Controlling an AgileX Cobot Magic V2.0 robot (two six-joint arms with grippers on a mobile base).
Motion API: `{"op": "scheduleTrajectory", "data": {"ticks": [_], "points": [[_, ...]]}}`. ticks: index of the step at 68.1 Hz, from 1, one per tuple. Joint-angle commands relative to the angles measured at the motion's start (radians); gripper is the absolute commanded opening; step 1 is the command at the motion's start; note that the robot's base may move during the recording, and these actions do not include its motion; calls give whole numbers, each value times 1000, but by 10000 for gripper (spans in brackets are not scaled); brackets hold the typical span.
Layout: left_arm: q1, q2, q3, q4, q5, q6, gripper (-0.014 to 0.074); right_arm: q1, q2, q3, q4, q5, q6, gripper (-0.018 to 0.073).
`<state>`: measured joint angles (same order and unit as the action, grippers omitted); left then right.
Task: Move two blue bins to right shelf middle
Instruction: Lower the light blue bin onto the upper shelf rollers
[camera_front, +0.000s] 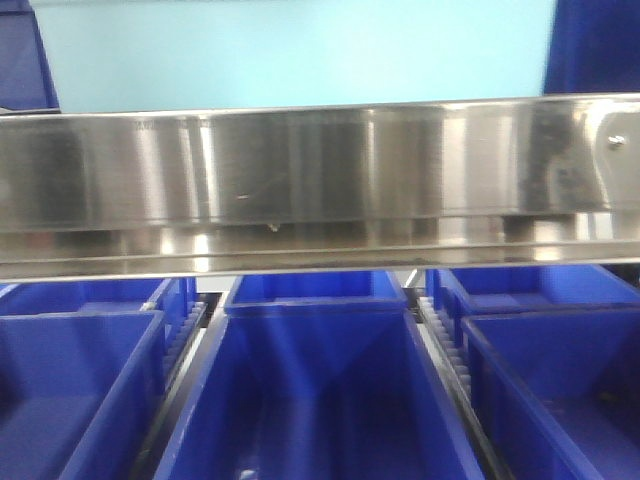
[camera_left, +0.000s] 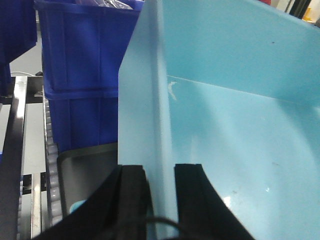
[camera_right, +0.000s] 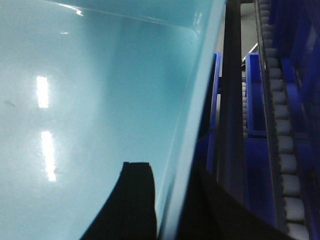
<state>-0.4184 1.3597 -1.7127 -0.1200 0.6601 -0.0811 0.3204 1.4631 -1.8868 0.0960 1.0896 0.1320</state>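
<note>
Black fingers of the left gripper (camera_left: 159, 172) straddle one side wall of the bin (camera_left: 240, 125), outer finger (camera_left: 131, 200) on the outside and the other inside, clamped onto the plastic. The right gripper (camera_right: 172, 172) pinches the opposite wall the same way, with its inner finger (camera_right: 136, 200) on the glossy inside face. The pale bin hangs between both arms. Whether a second bin is nested in it cannot be told. Just past the left gripper stand stacked crates (camera_left: 80, 75), dark blue. In the front view the bin's wall fills the space above the steel rail (camera_front: 300, 180) of the shelf, and whether it rests on that tier is hidden. Below the rail more crates sit on roller tracks (camera_front: 440, 340).
</note>
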Motion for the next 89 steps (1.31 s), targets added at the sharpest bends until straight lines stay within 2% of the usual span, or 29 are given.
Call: {"op": "scheduleTrajectory", "data": {"ticks": [1, 89], "points": [[6, -16, -15, -7, -82, -24, -111, -10, -9, -9, -30, -6, -30, -153], [6, -16, -15, -7, -82, -24, -111, -10, -9, -9, -30, -6, -30, -153]]}}
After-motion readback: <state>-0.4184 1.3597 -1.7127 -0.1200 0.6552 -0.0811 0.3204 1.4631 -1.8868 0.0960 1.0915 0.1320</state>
